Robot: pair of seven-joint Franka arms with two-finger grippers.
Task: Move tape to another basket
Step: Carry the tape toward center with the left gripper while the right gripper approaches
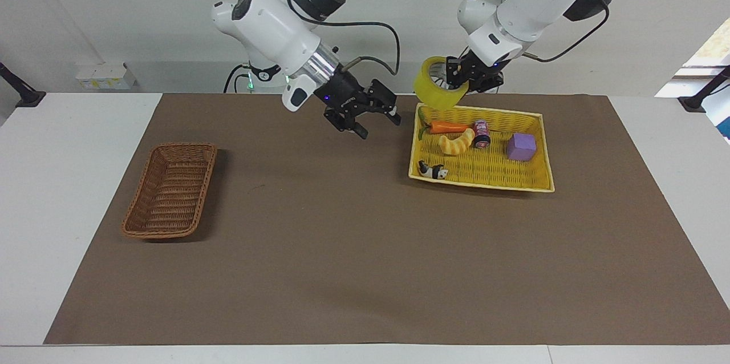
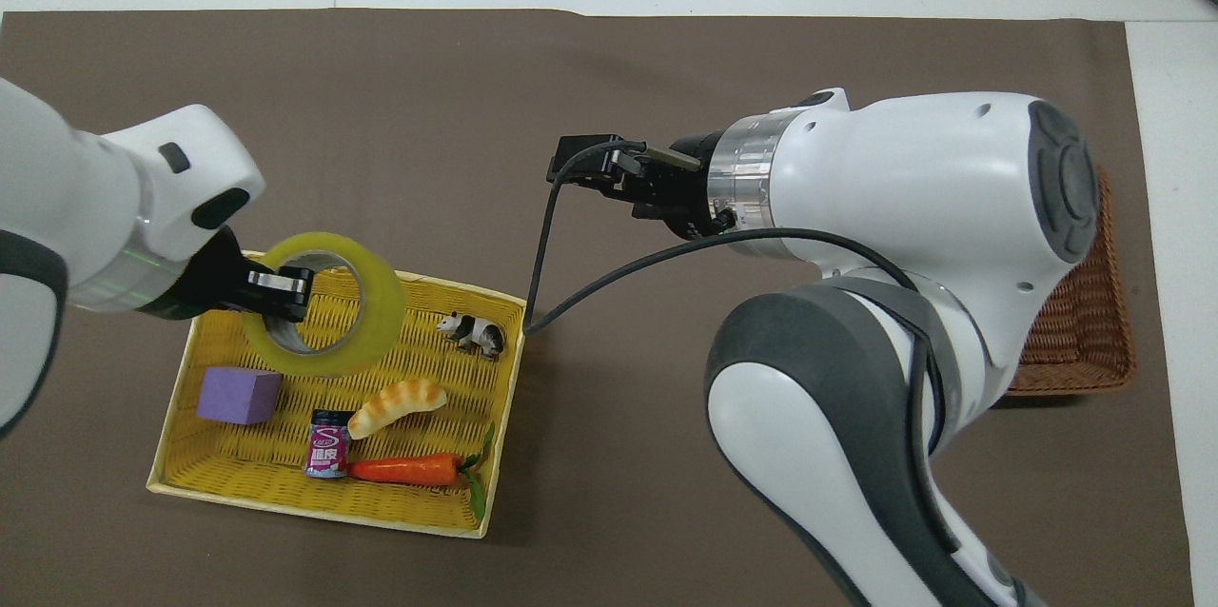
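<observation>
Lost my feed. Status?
Left gripper shut on tape, over yellow tray. Right gripper open, nearby. Basket unobstructed.

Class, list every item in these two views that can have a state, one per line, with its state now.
Left gripper: shut on the tape, raised over the yellow basket.
Tape: held in the air.
Right gripper: open, empty, over the mat.
Brown basket: empty.
Yellow basket: holds a carrot, croissant, small jar, purple block and panda.
</observation>
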